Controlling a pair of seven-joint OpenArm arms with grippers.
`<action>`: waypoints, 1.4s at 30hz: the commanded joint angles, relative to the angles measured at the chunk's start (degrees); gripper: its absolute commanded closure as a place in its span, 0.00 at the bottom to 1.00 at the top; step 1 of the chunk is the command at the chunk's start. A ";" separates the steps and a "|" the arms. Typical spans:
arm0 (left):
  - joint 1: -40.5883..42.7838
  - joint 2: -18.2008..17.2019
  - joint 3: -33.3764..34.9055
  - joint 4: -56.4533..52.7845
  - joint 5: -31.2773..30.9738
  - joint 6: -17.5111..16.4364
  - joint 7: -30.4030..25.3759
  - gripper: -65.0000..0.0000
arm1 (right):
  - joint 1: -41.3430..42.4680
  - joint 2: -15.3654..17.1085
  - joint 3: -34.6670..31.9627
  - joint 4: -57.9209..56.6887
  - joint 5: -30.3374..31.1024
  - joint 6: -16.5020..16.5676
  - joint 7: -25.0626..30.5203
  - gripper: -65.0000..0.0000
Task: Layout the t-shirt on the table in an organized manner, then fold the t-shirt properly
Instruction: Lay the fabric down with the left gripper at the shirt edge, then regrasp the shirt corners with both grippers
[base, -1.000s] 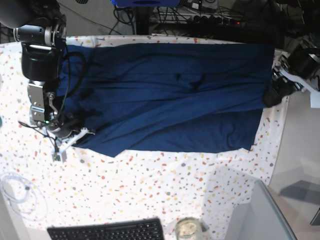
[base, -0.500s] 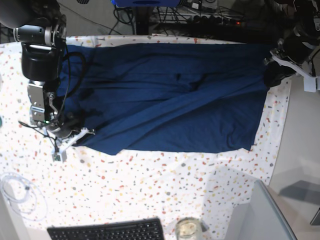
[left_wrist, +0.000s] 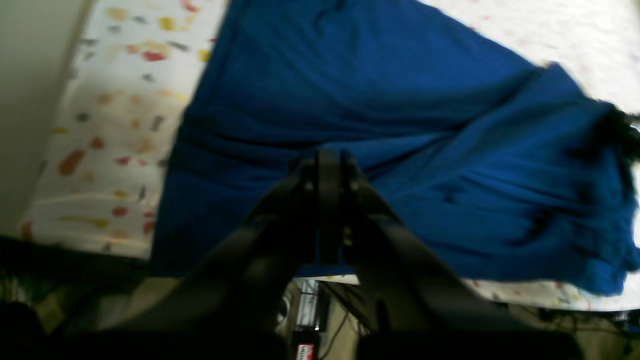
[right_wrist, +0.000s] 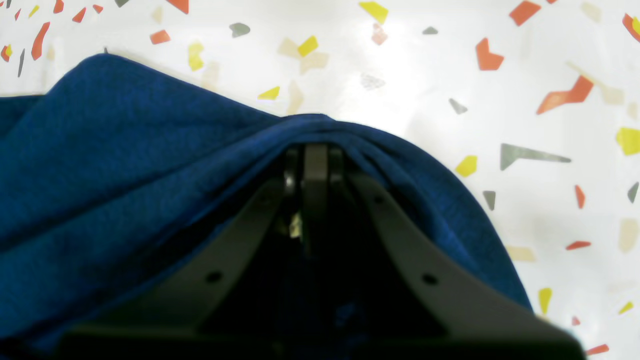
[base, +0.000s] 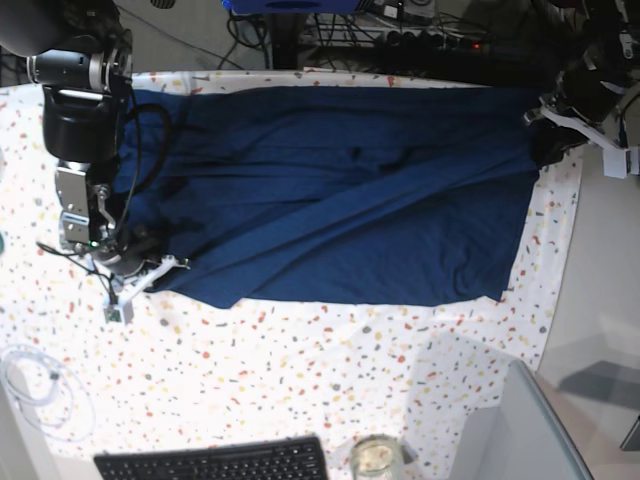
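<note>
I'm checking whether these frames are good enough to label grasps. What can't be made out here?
- Left wrist view: motion blur; whether the left gripper pinches the t-shirt is unclear.
- Right wrist view: the right gripper tips are buried under a fold of fabric.
- Base view: the shirt's sleeves and collar are lost in folds; the black keyboard and glass jar are cut by the bottom edge; the left gripper is small and dark.

t-shirt (base: 340, 190): I see soft matt navy cloth, finely napped, creased.
table (base: 300, 380): I see smooth white cloth, faint sheen, red, orange, yellow and grey flecks.
right gripper (right_wrist: 306, 150): I see matt black plastic fingers.
left gripper (left_wrist: 327, 165): I see matt black, blurred.
keyboard (base: 215, 462): I see matt black plastic.
</note>
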 joint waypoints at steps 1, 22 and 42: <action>-0.02 0.43 -0.34 0.81 0.74 -0.22 -1.15 1.00 | -1.30 0.30 0.06 0.75 -2.01 -1.64 -4.66 1.00; -3.27 1.66 5.37 -0.68 12.52 -0.22 -1.24 1.00 | -10.36 -1.20 -0.47 18.95 -2.01 -1.46 -5.02 1.00; -5.47 1.66 8.62 -8.42 18.23 -0.22 -1.32 1.00 | -7.54 -1.81 -0.64 17.01 -2.18 0.38 -5.02 0.99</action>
